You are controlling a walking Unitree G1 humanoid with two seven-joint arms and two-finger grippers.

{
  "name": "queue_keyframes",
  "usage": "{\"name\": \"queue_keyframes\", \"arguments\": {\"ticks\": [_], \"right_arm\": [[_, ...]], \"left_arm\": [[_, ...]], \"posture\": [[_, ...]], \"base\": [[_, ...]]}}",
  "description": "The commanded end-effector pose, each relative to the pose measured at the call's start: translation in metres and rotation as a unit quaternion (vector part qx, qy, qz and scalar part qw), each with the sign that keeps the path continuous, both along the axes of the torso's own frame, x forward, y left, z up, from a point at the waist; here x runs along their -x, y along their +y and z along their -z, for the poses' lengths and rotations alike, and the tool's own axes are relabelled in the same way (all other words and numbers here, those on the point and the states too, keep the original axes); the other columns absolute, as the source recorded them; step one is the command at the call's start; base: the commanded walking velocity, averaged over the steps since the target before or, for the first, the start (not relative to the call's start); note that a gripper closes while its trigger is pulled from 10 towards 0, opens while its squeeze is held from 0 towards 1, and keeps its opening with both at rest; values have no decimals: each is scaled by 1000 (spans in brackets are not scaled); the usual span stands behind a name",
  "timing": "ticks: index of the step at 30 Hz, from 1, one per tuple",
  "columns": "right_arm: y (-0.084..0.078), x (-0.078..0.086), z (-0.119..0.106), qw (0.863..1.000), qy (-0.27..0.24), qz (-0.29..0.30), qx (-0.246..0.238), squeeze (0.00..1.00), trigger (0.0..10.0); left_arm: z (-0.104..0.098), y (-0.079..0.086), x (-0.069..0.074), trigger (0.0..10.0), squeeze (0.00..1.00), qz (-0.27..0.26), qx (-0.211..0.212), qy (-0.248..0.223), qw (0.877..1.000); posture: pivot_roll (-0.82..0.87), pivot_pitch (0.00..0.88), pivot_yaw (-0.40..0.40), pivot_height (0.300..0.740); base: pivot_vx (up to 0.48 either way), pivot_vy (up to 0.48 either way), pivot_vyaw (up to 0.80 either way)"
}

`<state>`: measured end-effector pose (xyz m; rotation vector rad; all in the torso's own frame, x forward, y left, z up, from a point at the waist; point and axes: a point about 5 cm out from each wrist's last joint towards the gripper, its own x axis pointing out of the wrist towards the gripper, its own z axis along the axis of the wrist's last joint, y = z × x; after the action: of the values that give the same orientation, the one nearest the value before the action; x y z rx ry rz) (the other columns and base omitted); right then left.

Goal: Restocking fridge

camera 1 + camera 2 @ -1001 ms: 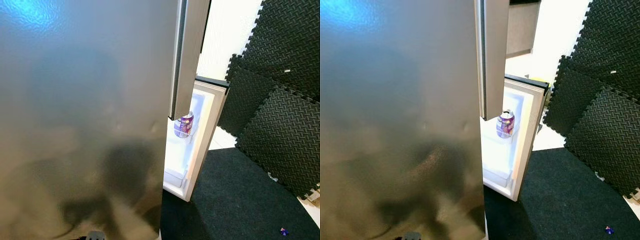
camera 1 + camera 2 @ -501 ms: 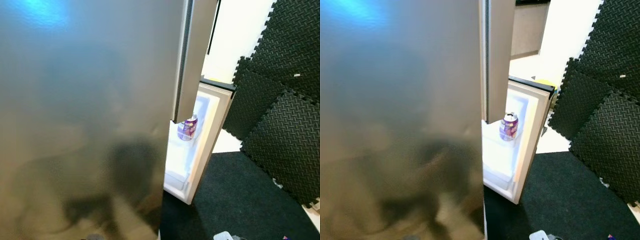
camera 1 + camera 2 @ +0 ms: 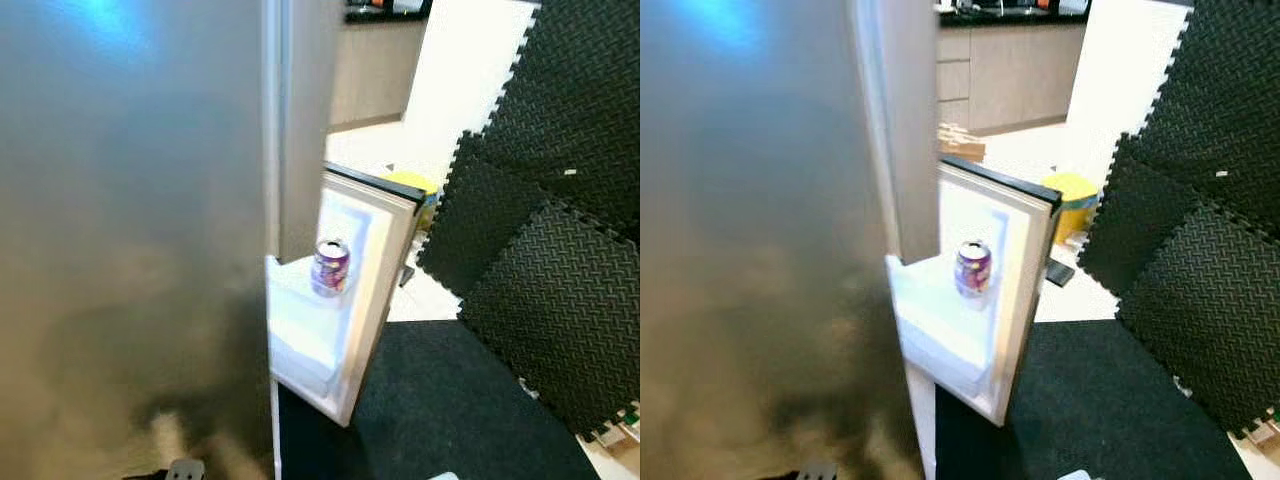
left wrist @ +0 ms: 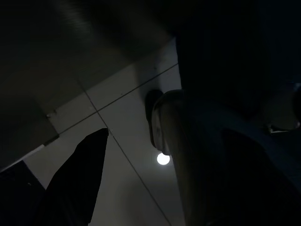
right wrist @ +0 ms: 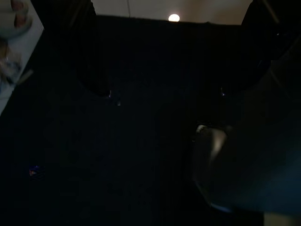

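Black and very dark, the left claw (image 4: 141, 188) shows in its wrist view as one long finger (image 4: 80, 183) against a pale tiled surface with a small round light, a rounded grey part of the robot beside it; whether it is spread or pressed together cannot be told. The right claw (image 5: 174, 56) hangs over dark carpet, its two black fingers (image 5: 89, 52) standing well apart, spread, with nothing between them. Out from there, in the head views, a broad brushed grey metal fridge door (image 3: 130, 230) stands close on the robot's left. Past its edge a smaller white-lined fridge door (image 3: 1015, 290) hangs open, and a purple and white drinks can (image 3: 973, 268) stands upright on its upper white door shelf (image 3: 935, 300). Dark carpet floor (image 3: 450, 400) lies below the open door. Black interlocking foam mats (image 3: 540, 250) lean on the right. A yellow round object (image 3: 1075, 190) sits behind the door on pale floor, and grey kitchen cabinets (image 3: 1010, 80) stand further back.
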<state>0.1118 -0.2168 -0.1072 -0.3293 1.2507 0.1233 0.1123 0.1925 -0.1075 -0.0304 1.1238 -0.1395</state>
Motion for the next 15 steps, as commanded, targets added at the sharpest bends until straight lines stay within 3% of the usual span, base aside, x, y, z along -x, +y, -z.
{"name": "queue_keyframes", "arguments": {"ticks": [1, 15], "right_arm": [[-5, -1, -1, 1000, -2, 7, 4, 0, 10000], [-8, -1, -2, 1000, -3, 2, 5, 0, 10000]], "left_arm": [[5, -4, 15, 10000, 0, 8, 4, 30, 1000], [5, -3, 15, 10000, 0, 10, 2, 30, 999]], "posture": [[-43, 0, -6, 740], [-45, 0, -6, 740]], "base": [[0, -480, 0], [0, -480, 0]]}}
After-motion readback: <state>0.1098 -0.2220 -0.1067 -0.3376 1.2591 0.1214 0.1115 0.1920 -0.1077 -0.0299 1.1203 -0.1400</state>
